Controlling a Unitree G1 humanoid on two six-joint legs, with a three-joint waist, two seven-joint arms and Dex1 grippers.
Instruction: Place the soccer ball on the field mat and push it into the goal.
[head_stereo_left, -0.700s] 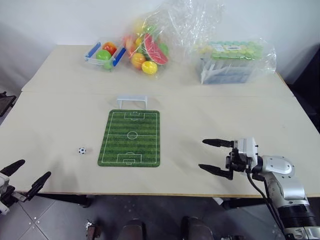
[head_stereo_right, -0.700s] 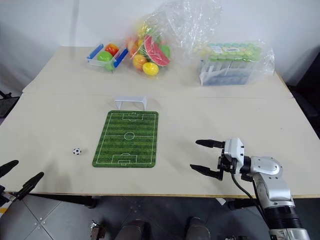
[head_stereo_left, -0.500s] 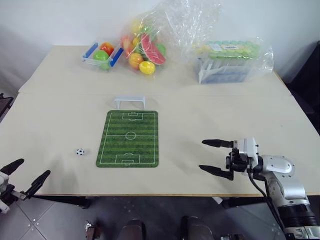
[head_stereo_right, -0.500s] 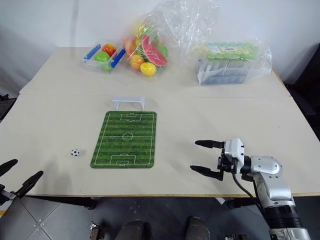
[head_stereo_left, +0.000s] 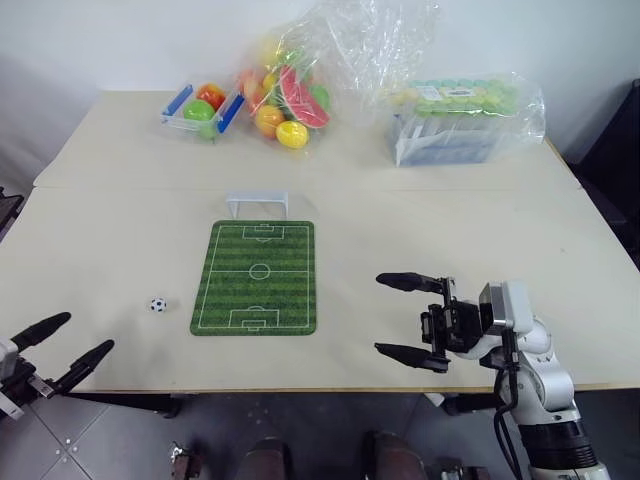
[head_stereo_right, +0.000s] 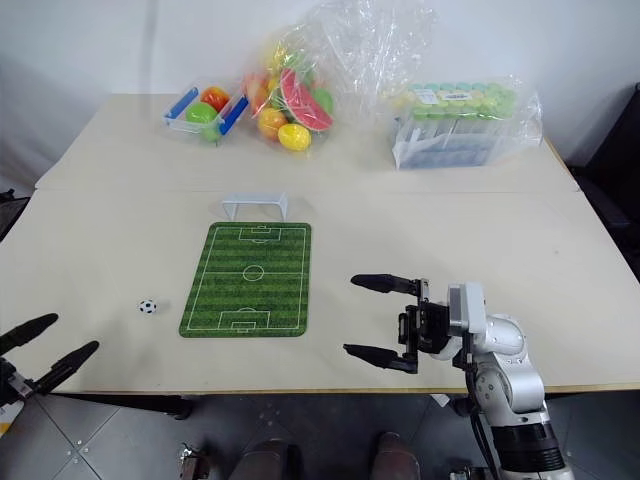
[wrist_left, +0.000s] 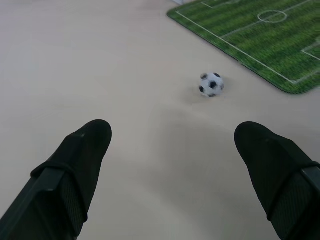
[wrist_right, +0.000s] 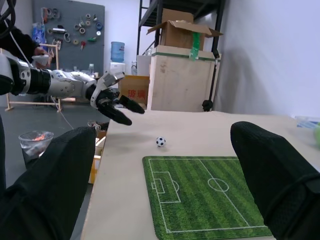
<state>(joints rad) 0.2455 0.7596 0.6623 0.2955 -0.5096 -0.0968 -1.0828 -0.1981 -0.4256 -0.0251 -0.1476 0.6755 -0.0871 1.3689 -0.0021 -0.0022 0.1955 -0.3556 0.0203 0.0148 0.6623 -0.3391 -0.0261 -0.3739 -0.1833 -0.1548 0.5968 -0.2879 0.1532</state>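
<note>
The soccer ball (head_stereo_left: 158, 304) is lying on the table (head_stereo_left: 120, 230) just left of the field mat (head_stereo_left: 256, 277). The left claw (head_stereo_left: 63, 347) is hanging spread at the table's near edge, empty; the right claw (head_stereo_left: 407, 318) is gaping too.

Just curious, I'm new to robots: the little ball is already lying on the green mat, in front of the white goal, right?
Not quite. The ball lies on the bare table, beside the mat on its left, as the left eye view shows. The goal does stand at the mat's far end.
</note>
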